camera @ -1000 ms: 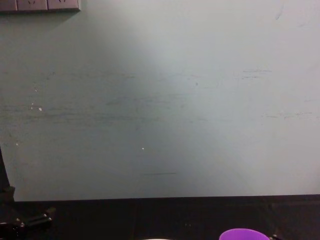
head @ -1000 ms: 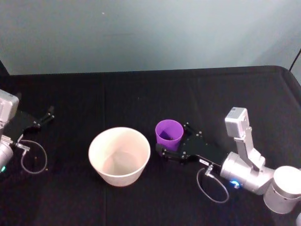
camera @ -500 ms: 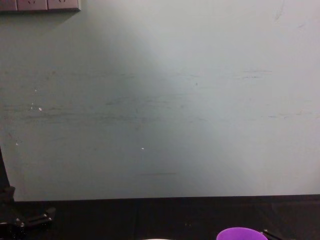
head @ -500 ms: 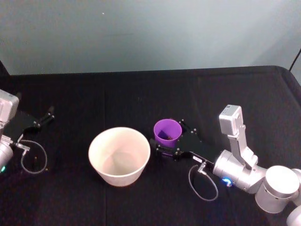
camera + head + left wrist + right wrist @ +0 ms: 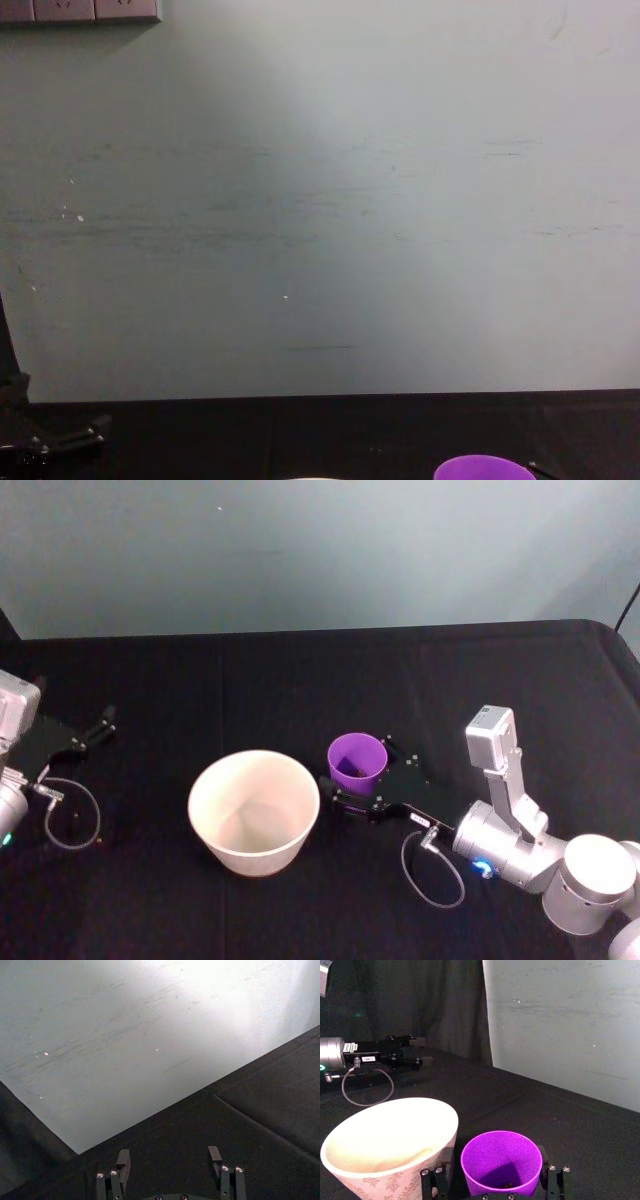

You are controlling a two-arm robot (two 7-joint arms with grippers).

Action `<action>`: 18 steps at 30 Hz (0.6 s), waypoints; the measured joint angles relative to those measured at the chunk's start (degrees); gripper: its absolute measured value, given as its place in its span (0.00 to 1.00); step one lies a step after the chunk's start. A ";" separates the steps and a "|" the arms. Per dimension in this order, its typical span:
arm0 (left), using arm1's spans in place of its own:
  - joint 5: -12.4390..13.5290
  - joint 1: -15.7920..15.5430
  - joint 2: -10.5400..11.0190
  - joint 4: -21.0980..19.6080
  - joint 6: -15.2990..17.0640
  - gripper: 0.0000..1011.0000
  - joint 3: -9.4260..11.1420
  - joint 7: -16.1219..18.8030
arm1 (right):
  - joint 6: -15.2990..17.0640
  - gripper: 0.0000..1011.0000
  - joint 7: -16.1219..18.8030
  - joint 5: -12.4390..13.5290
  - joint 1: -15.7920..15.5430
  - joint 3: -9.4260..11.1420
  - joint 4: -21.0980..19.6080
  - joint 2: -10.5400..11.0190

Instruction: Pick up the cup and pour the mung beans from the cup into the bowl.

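The purple cup (image 5: pixel 357 763) stands upright on the black table just right of the whitish bowl (image 5: pixel 254 810). My right gripper (image 5: pixel 362 778) is open, with one black finger on each side of the cup's lower part. In the right wrist view the cup (image 5: pixel 501 1162) sits between the fingers (image 5: pixel 432 1180), a small gap on each side, and a few small dark beans (image 5: pixel 507 1185) lie at its bottom. The bowl (image 5: pixel 390 1145) is close beside it. The cup's rim (image 5: pixel 484 468) peeks into the chest view. My left gripper (image 5: pixel 95 728) rests open at the table's far left.
A black cloth covers the table (image 5: pixel 300 680), with a pale wall behind. A loose cable loop (image 5: pixel 70 815) lies by the left arm and another (image 5: pixel 430 870) by the right arm. The bowl's near wall is almost against the right gripper's finger on that side.
My right gripper has slid forward and slightly left, so its fingers now stand farther along both sides of the cup. The cup has shifted slightly left; bowl and left arm stay put.
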 joint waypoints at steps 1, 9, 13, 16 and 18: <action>0.00 0.00 0.00 0.00 0.00 1.00 0.00 0.00 | 0.00 0.99 0.00 0.01 0.00 0.00 -0.01 0.00; 0.00 0.00 0.00 0.00 0.00 1.00 0.00 0.00 | 0.05 0.82 -0.03 0.05 0.00 -0.05 -0.09 0.04; 0.00 0.00 0.00 0.00 0.00 1.00 0.00 0.00 | 0.08 0.78 -0.04 0.06 0.00 -0.06 -0.11 0.06; 0.00 0.00 0.00 0.00 0.00 1.00 0.00 0.00 | 0.10 0.76 -0.06 0.07 -0.01 -0.06 -0.12 0.08; 0.00 0.00 0.00 0.00 0.00 1.00 0.00 0.00 | 0.10 0.75 -0.06 0.08 0.00 -0.06 -0.13 0.08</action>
